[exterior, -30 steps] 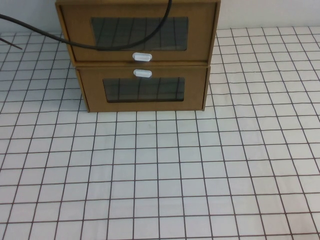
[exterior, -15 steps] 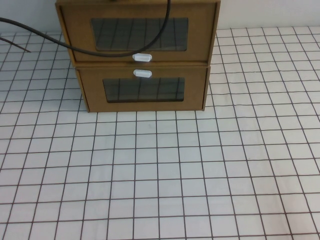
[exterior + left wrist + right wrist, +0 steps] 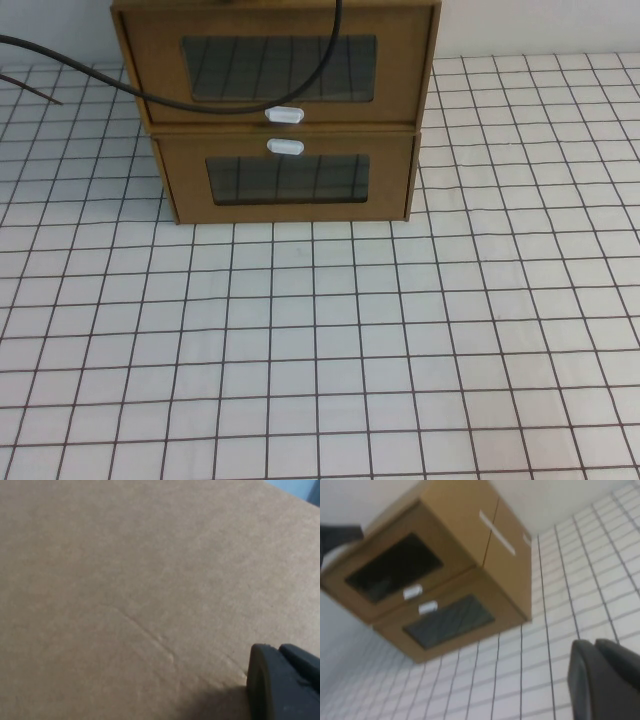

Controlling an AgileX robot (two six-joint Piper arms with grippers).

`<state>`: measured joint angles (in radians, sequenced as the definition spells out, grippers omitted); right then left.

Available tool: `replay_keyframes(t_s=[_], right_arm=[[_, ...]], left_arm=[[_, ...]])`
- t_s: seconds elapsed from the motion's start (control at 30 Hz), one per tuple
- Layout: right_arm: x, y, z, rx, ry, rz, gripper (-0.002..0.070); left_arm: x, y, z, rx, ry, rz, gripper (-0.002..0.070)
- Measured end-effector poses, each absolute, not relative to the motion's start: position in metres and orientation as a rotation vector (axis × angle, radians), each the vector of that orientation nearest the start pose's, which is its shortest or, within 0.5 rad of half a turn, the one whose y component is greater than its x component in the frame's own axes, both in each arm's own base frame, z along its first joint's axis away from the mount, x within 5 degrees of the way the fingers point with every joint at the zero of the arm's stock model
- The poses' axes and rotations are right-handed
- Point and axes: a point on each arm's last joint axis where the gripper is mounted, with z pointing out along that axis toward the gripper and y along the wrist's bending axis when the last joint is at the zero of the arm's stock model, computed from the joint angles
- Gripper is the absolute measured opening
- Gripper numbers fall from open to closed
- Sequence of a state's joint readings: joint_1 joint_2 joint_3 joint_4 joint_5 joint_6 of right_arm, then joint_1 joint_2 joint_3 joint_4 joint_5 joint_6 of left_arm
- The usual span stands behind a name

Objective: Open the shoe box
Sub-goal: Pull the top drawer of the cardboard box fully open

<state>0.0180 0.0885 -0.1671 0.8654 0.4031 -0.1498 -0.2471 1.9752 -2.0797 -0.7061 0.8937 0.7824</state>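
A black cable [image 3: 200, 106] crosses the stacked shoe boxes [image 3: 285, 180] at the gridded desk's [image 3: 320, 350] far edge. The left gripper [image 3: 282, 682] is close over plain cardboard, its state untellable. The right gripper [image 3: 607, 680] is above the desk, jaws closed.

The upper shoe box [image 3: 150, 60] loses its top to the high view's edge. The left end effector [image 3: 285, 680], close over blurred cardboard [image 3: 125, 580], and the right end effector [image 3: 602, 680] show only dark corners.
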Motion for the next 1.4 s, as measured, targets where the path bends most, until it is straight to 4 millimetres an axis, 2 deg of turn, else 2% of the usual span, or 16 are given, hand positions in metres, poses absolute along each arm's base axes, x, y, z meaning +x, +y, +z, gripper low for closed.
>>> replay_keyframes(t_s=[0.17,0.27,0.5,0.63,0.8,1.0,1.17,1.27,1.4], right_arm=[[0.068,0.037,0.272,0.122,2.009,0.677,-0.0013],[0.082,0.040,0.291,-0.006,2.116,0.623,-0.0013],[0.130,0.046,0.319,-0.201,2.245,0.591,-0.0013],[0.158,0.064,0.332,-0.326,2.256,0.623,-0.0013],[0.189,0.105,0.342,-0.540,2.299,0.602,-0.0013],[0.212,0.179,0.345,-0.811,2.305,0.438,-0.0013],[0.219,0.247,0.330,-1.074,2.188,0.136,-0.0013],[0.222,0.273,0.318,-1.165,2.064,-0.078,-0.0013],[0.229,0.294,0.303,-1.244,1.876,-0.319,-0.0013]], left_arm=[[0.430,-0.156,0.395,0.850,1.916,-0.537,-0.0004],[0.430,-0.156,0.395,0.850,1.916,-0.537,-0.0004],[0.430,-0.156,0.395,0.850,1.916,-0.537,-0.0004],[0.430,-0.156,0.395,0.850,1.916,-0.537,-0.0004],[0.430,-0.156,0.394,0.851,1.918,-0.539,-0.0004],[0.429,-0.156,0.394,0.850,1.919,-0.540,-0.0004],[0.429,-0.156,0.394,0.844,1.923,-0.544,-0.0004],[0.429,-0.156,0.394,0.830,1.933,-0.556,-0.0004],[0.429,-0.156,0.394,0.825,1.936,-0.559,-0.0004]])
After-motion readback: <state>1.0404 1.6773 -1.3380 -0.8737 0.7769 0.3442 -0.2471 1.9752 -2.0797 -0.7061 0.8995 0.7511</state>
